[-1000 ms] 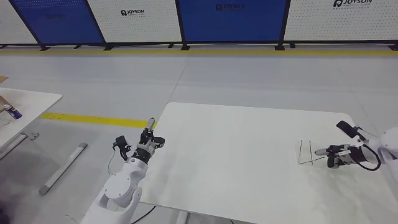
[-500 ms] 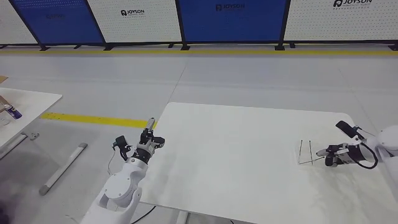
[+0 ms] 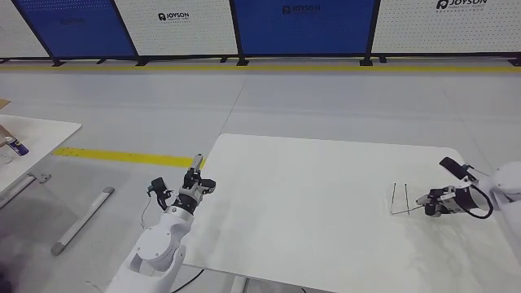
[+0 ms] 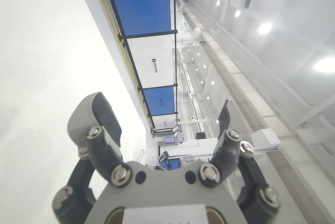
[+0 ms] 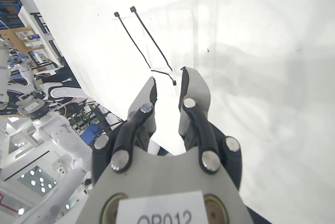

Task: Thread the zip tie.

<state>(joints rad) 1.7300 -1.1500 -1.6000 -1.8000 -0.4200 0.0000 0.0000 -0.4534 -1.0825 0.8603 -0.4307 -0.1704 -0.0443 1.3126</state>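
Three black zip ties [image 5: 148, 33], one white table [image 3: 309, 195], two end effectors [image 4: 162, 104] [image 5: 168, 74]

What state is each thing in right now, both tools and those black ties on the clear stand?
Left tool: open, empty, at the table edge.
Right tool: open, gripping nothing, low over the table.
Long ties: flat, side by side, unthreaded.
Bent tie: on a clear stand, unthreaded, its head at the right tool's fingertips.

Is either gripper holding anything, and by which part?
Nothing is held. The left gripper and right gripper are open; the zip ties are on a clear stand.
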